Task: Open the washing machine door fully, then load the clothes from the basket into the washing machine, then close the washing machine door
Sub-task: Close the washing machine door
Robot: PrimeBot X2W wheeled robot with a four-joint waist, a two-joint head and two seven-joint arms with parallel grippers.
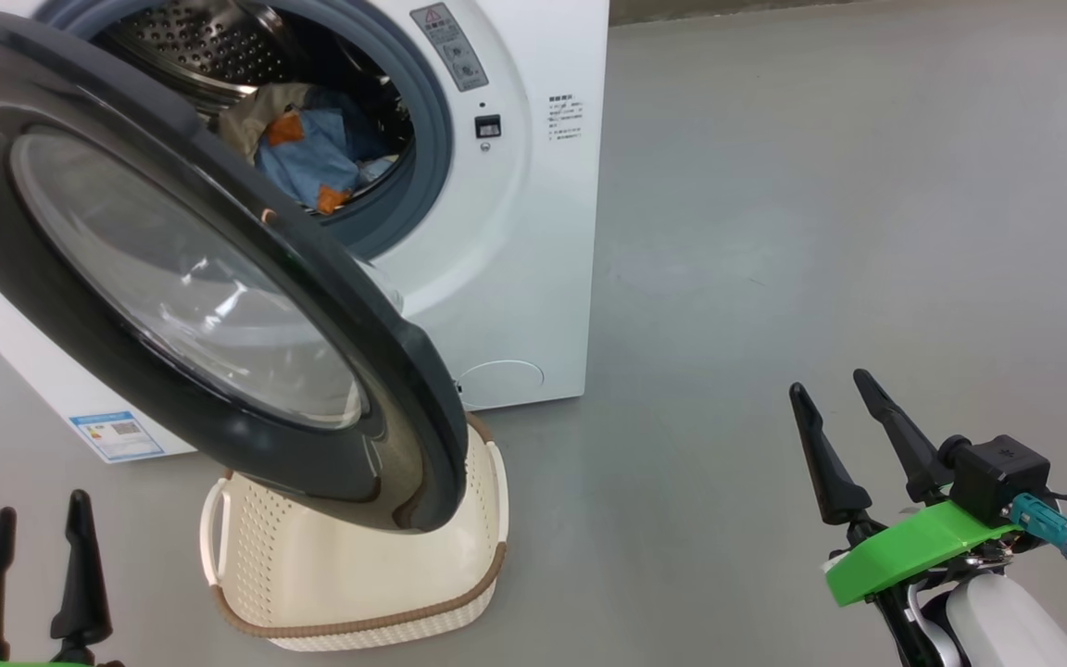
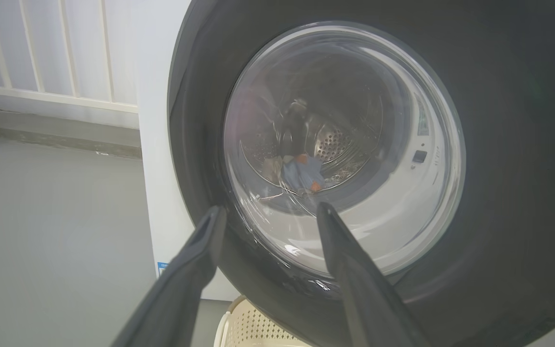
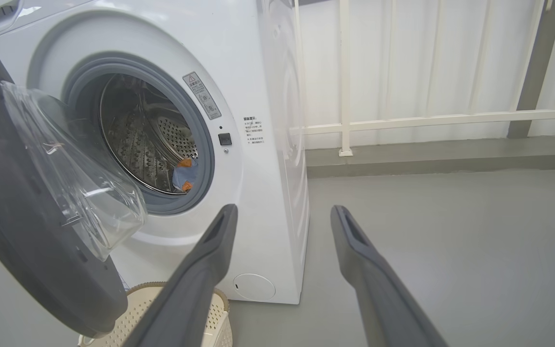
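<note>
Two of three steps look done: clothes [image 1: 311,153] in the washing machine [image 1: 533,278] at upper left, basket [image 1: 357,574] looks empty, only the washing machine door [image 1: 191,278] left to shut, left end effector [image 1: 43,506] and right end effector [image 1: 830,383] both spread, empty.

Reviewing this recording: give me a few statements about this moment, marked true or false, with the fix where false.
1. The clothes lie inside the washing machine. True.
2. The washing machine door is shut. False: the washing machine door stands open, hanging over the basket.
3. The left gripper grips a garment. False: the left gripper is open and empty.
4. The basket sits on the floor in front of the washing machine. True.
5. The right gripper is open, holding nothing. True.
</note>
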